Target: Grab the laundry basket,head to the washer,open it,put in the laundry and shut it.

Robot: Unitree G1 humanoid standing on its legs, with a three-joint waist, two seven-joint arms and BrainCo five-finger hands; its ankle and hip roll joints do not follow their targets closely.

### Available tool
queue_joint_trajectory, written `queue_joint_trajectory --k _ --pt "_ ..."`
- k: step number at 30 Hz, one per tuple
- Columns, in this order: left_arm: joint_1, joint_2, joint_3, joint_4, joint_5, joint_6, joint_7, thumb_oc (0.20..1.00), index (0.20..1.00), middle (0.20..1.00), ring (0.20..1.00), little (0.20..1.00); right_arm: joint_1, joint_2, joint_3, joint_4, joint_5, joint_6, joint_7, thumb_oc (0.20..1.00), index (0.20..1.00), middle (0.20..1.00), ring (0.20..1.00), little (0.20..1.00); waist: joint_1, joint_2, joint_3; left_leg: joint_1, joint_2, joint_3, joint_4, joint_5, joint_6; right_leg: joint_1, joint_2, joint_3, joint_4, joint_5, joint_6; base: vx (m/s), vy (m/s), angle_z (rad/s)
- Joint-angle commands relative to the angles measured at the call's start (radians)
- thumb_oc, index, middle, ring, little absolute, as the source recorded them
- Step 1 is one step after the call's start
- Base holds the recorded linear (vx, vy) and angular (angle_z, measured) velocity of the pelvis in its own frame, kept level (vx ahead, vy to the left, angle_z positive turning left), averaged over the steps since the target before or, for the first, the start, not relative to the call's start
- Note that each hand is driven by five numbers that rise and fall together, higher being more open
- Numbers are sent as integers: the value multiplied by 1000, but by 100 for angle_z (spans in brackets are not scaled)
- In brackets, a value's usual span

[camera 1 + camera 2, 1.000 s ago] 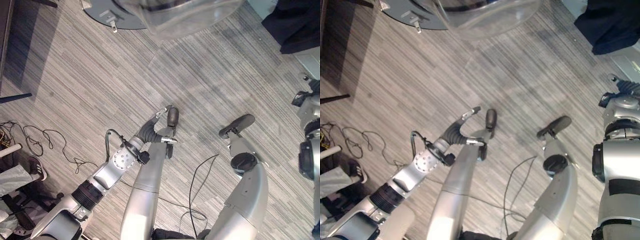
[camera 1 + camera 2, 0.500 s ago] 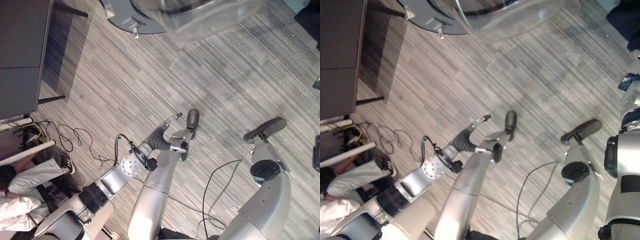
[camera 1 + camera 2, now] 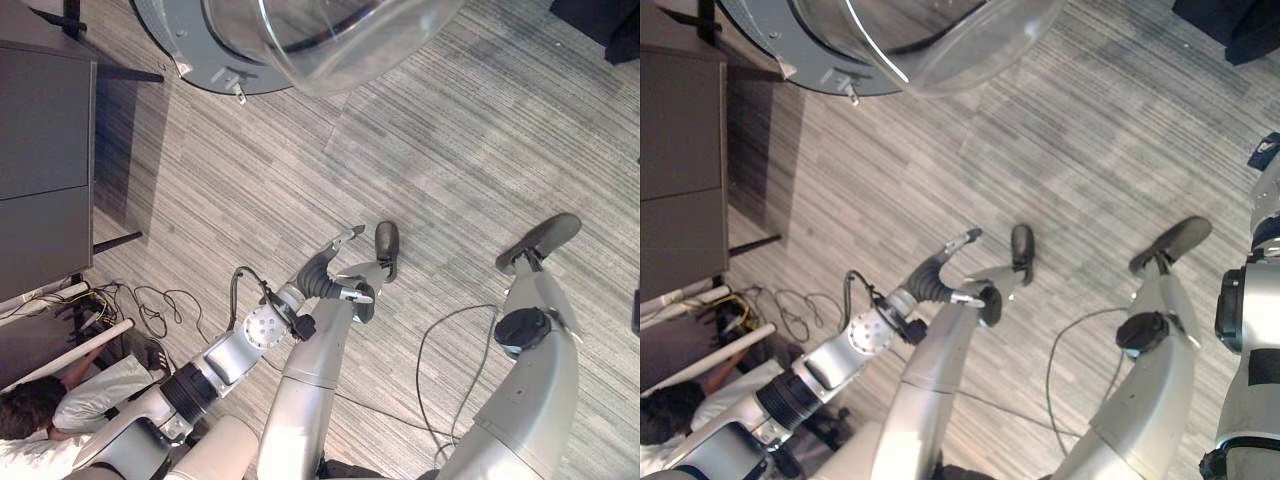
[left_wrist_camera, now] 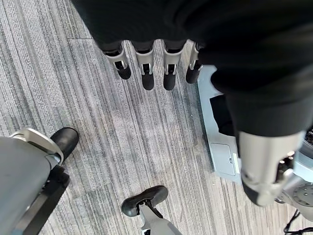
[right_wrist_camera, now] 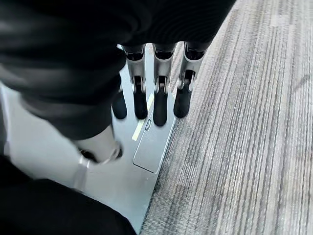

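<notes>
Washer (image 3: 185,45) sits at the top of the eye views, its clear round door (image 3: 330,40) swung open over the striped floor (image 3: 470,170); what is inside cannot be told; a dark cloth (image 3: 600,18) lies in the far right corner. Against half a second ago the camera has shifted, so the dark cabinet (image 3: 45,180) and person (image 3: 70,405) sit elsewhere. Left hand (image 3: 330,272) hangs low with relaxed, spread fingers (image 4: 146,68), holding nothing; right hand (image 5: 160,98) has straight fingers above a pale grey panel (image 5: 58,161), empty.
</notes>
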Motion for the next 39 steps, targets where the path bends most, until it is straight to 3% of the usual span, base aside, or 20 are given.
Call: queue_joint_trajectory --k 1,6,17,20,24,26,31,32,33,34,37,39 --pt "104 -45 21 -17 -5 -46 18 1000 1000 1000 1000 1000 117 -32 52 -58 49 -68 11 200 200 200 200 200 -11 67 -91 -7 3 -30 -112 -6 -76 -29 -49 62 225 -277 145 -3 -24 -7" --pt "91 -27 41 -23 21 -67 41 1000 1000 1000 1000 1000 110 60 -48 -90 262 -141 62 200 200 200 200 200 5 56 -91 -9 5 -36 -93 -19 -72 -12 -33 55 224 -280 134 -5 -20 -2" --pt "71 -26 28 -24 64 -74 65 1000 1000 1000 1000 1000 51 177 -78 -91 385 -193 74 200 200 200 200 200 37 66 -96 -28 1 -44 -81 -18 -73 -15 -27 50 237 -289 123 0 -1 0" --pt "57 -30 19 -12 89 -65 73 1000 1000 1000 1000 1000 23 216 -86 -132 443 -234 75 200 200 200 200 200 46 67 -101 -35 4 -49 -78 -16 -76 -18 -25 45 237 -290 122 0 0 0" --pt "57 -18 15 -13 116 -68 85 1000 1000 1000 1000 1000 -27 213 -86 -240 458 -301 42 200 200 200 200 200 56 64 -110 -17 9 -50 -116 -2 -80 -1 -21 29 216 -281 128 0 0 0" --pt "73 -2 18 -26 115 -71 84 1000 1000 1000 1000 1000 -49 170 -78 -310 432 -336 12 200 200 200 200 200 61 58 -118 2 11 -52 -143 6 -82 18 -16 19 194 -274 132 0 0 0" --pt "94 26 25 -33 103 -74 68 1000 1000 1000 1000 1000 -67 102 -44 -366 379 -333 -21 200 200 200 200 200 58 46 -123 48 15 -61 -192 20 -83 64 0 2 150 -260 138 -8 -6 -2" --pt "100 30 29 -35 99 -74 64 1000 1000 1000 1000 1000 -59 84 -32 -381 352 -322 -26 260 260 260 260 260 52 38 -125 57 19 -63 -202 24 -84 74 2 -2 139 -258 137 0 0 0" --pt "101 29 31 -36 93 -75 63 1000 1000 1000 1000 1000 -49 84 -28 -378 338 -311 -29 501 501 501 501 501 49 35 -123 62 21 -65 -207 26 -84 79 4 -4 134 -257 136 -23 -20 8" --pt "103 30 32 -38 84 -75 62 1000 1000 1000 1000 1000 -35 86 -22 -368 312 -289 -33 1000 1000 1000 1000 1000 43 29 -118 71 23 -66 -215 30 -85 90 8 -8 124 -256 133 -21 -17 7" --pt "94 19 32 -29 71 -74 68 1000 1000 1000 1000 1000 -3 109 17 -258 249 -197 -11 1000 1000 1000 1000 1000 24 19 -99 72 30 -67 -223 35 -87 91 16 -6 112 -254 128 -13 -15 -9" --pt "92 15 31 -24 76 -73 68 1000 1000 1000 1000 1000 1 110 26 -211 241 -177 8 1000 1000 1000 1000 1000 20 18 -95 70 31 -67 -223 37 -88 87 17 -5 112 -254 126 -7 -26 -9"
